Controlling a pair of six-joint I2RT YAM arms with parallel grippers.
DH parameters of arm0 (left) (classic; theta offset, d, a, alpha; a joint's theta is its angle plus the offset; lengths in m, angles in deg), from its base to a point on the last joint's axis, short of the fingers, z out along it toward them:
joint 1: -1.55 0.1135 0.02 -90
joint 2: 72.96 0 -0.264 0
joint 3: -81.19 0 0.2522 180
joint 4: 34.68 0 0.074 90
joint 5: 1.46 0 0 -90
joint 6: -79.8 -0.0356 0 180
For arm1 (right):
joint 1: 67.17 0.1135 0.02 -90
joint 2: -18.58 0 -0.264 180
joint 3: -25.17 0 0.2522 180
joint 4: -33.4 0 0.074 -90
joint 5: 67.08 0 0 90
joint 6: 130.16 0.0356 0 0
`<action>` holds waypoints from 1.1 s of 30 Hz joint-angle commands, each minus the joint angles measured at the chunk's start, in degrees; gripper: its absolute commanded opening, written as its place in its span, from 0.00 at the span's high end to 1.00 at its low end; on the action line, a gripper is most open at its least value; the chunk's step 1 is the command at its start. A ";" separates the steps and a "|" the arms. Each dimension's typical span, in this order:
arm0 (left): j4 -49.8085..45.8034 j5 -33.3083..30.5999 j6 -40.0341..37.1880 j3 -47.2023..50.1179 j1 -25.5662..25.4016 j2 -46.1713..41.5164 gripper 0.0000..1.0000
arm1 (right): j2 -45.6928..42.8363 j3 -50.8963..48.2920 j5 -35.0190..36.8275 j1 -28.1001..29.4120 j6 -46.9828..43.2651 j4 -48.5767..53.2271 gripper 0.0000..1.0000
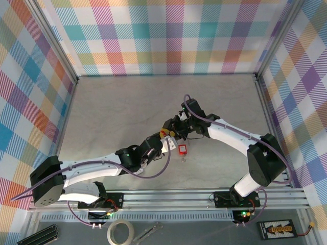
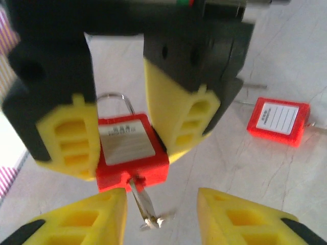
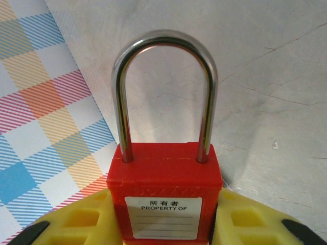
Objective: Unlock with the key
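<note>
The red padlock is clamped by its body between the yellow pads of the right claw, one pad on each narrow side, its white label facing the right wrist camera. A key sticks out of the bottom of its body. The left claw sits just below that end with its jaws apart; the key hangs in the gap between them, nearer one finger, and whether it touches that finger cannot be told. Nothing is gripped there.

In the top view the two claws meet near the middle of the surface, a little toward its near edge. A second red padlock lies flat on the surface just beside them, on the near side, its label up.

The surface is pale grey with faint marbled veins. Pastel plaid walls close it in on the far, left and right sides, with bare metal rails at the corners. A roll of tape lies on the ledge below the near edge, in front of the arm bases.

The held padlock's long axis runs from key to shackle: the key end faces the left claw and the steel shackle points away from it. Both shackle legs sit down in the red body.
</note>
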 commanded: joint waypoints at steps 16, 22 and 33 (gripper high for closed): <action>-17.15 15.52 53.73 1.32 12.71 -30.73 0.03 | -5.23 8.32 9.51 0.10 -29.83 23.65 1.00; -19.69 34.65 65.10 -8.10 25.49 -16.64 0.09 | -8.26 10.42 11.91 2.98 -45.51 30.05 1.00; -20.07 47.41 69.17 -20.44 25.52 3.88 0.31 | -5.64 14.39 16.67 7.85 -52.72 35.08 1.00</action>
